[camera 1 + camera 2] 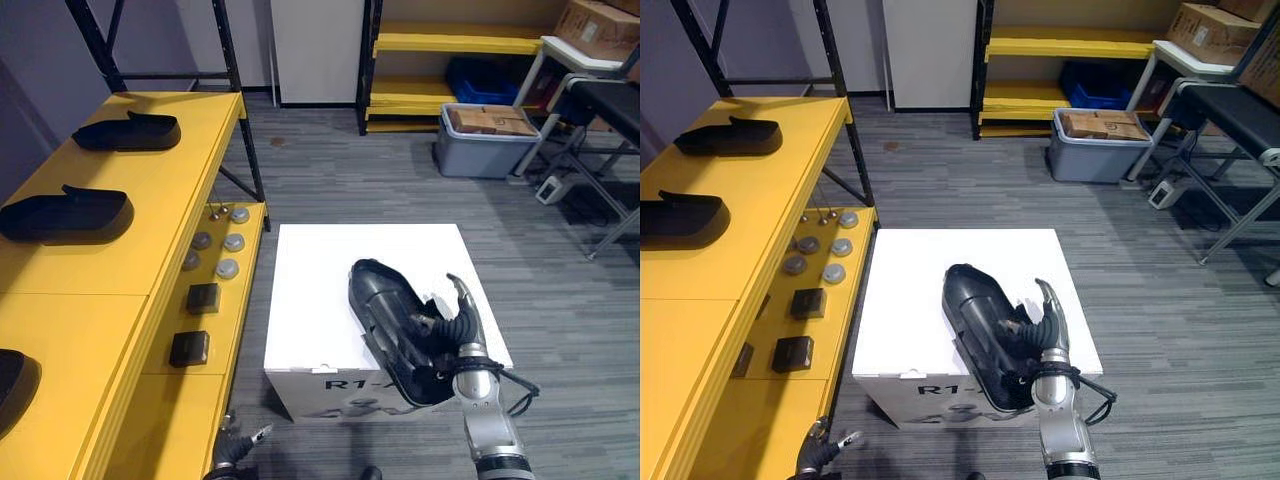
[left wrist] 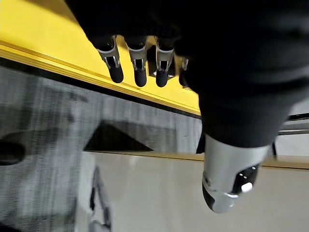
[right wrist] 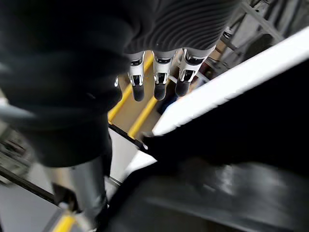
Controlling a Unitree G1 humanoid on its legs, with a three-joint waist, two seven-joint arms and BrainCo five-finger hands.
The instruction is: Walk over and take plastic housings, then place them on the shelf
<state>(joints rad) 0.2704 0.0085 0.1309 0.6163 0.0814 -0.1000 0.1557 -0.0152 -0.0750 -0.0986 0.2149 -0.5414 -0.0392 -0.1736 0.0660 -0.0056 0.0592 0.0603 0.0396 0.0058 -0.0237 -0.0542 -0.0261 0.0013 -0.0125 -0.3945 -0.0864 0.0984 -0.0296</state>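
A black plastic housing (image 1: 390, 320) lies on the white box (image 1: 310, 300), its near end hanging over the box's front edge. My right hand (image 1: 455, 335) is against the housing's right side. Its thumb points up and its fingers (image 3: 157, 79) reach straight over the rim, so the hand is open. Three more black housings (image 1: 128, 132) (image 1: 65, 215) (image 1: 12, 388) rest on the yellow shelf (image 1: 90, 320) at the left. My left hand (image 1: 236, 449) hangs low beside the shelf's front; its fingers (image 2: 139, 67) are straight, open and hold nothing.
Grey round discs (image 1: 231, 243) and four black blocks (image 1: 203, 298) sit on the shelf's lower yellow ledge. At the back stand a grey tote with a cardboard box (image 1: 488, 135) and a yellow rack (image 1: 455, 45). Table legs (image 1: 590, 170) stand at the right.
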